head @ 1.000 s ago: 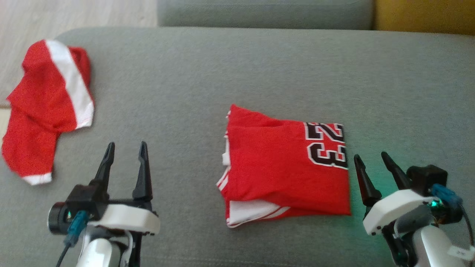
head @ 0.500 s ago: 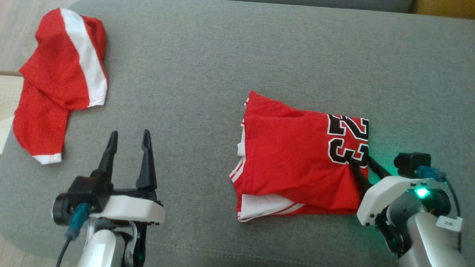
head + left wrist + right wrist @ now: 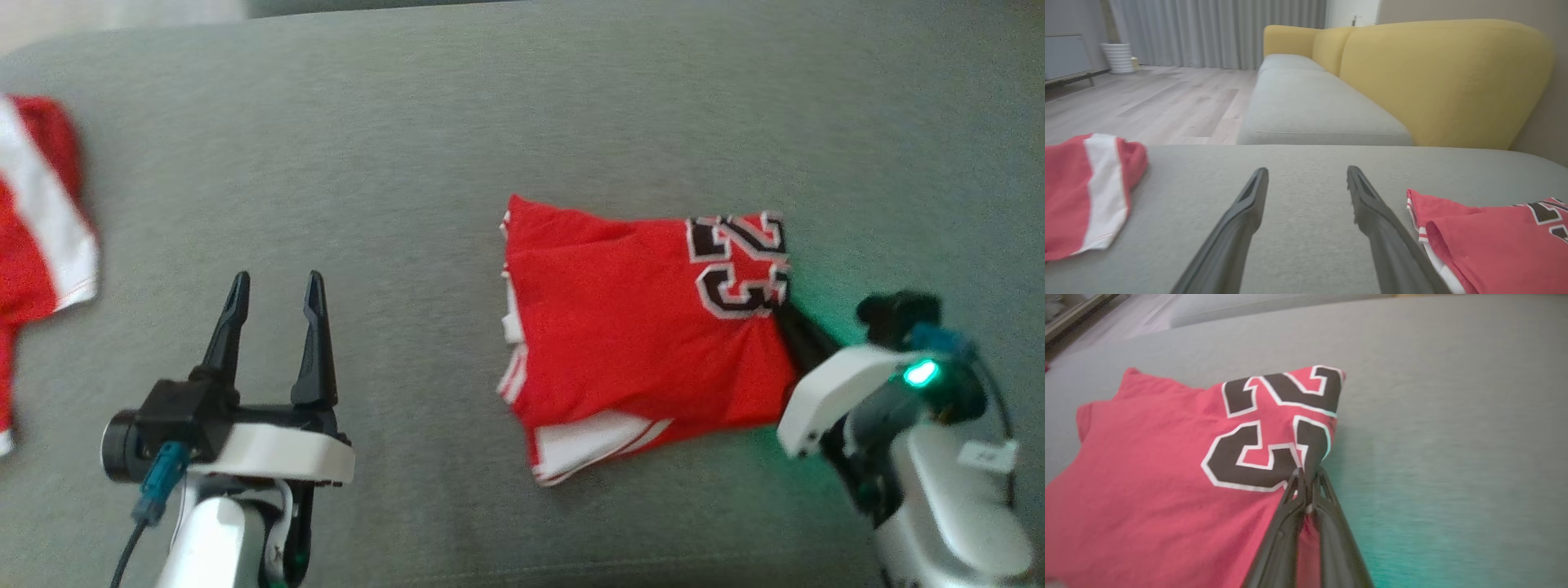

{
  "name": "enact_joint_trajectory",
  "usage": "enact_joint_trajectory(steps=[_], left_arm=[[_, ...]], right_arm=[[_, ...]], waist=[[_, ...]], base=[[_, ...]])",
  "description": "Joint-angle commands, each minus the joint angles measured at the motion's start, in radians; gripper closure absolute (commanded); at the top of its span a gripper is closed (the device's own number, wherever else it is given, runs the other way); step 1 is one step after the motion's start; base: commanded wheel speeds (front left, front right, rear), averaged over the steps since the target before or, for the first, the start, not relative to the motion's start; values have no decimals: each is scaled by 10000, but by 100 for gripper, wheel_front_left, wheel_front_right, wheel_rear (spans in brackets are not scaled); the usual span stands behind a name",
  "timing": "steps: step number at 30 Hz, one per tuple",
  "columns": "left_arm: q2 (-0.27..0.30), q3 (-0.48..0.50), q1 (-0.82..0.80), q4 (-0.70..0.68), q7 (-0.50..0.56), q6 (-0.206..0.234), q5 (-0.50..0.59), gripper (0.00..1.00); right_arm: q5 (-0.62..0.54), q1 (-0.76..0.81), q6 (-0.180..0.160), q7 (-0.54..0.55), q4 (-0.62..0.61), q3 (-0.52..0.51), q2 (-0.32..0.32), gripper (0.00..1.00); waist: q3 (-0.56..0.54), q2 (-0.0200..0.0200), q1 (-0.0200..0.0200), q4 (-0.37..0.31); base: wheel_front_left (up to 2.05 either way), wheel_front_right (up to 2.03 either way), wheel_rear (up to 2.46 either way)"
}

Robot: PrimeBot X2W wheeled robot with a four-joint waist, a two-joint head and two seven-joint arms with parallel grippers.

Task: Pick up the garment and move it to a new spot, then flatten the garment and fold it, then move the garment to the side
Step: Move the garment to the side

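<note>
Snapping shut just now, the right gripper pinches the folded jersey at its edge by the 23 (left gripper sits wide open, empty), so dragging it aside looks next.

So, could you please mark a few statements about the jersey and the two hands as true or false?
1. The right hand is shut on the folded jersey beside its number. True.
2. The left hand grips the jersey too. False: it is open, apart from it, over bare cushion.
3. The jersey lies on a yellow seat. False: the cushion is grey; the backrest is yellow.
4. A second red and white garment lies to the robot's left. True.
</note>
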Motion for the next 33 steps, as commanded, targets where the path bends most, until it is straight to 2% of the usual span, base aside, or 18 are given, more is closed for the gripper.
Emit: enact_joint_trajectory(steps=[1, 7, 13, 23, 33], left_arm=[[75, 312, -476, -358, -119, -8, 68, 0], [140, 199, -906, -420, -119, -196, 222, 0], [173, -30, -1493, -402, -120, -389, 377, 0], [281, -267, -2315, -432, -116, -535, 599, 0], [499, -439, -3137, -405, -96, -733, 713, 0]], right_arm=[[-58, -404, 67, -146, -389, 69, -169, 100], [-170, -1331, 67, -364, -194, -667, -614, 100], [-282, -2312, 67, -643, 75, -1909, -1172, 100], [-284, -3578, 67, -734, 235, -3290, -1602, 100], [-466, -4689, 67, -1297, 1265, -4453, -1375, 100]], waist=[[109, 0, -1, -631], [504, 0, -1, -1705], [1053, 0, -1, -2205], [2299, 0, -1, -2435], [3593, 0, -1, -2250]], base=[[0, 0, 0], [0, 0, 0], [0, 0, 0], [0, 0, 0], [0, 0, 0]])
